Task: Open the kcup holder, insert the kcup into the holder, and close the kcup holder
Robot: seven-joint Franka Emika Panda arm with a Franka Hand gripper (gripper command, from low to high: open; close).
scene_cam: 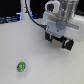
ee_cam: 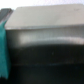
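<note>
The kcup, a small round pod with a bright green top, lies on the white table toward the exterior view's left, well away from the arm. My gripper hangs under the white wrist at the exterior view's upper right, and its dark fingers are too blurred to show their gap. A large black boxy body with a paler top face fills the wrist view; it looks like my gripper's own body, seen very close. A teal finger pad shows at the frame's edge. No drawer front or handle can be made out.
The white table spreads between the kcup and the arm. A black cable loops from the wrist toward the back. Dark objects stand along the far edge at the exterior view's left.
</note>
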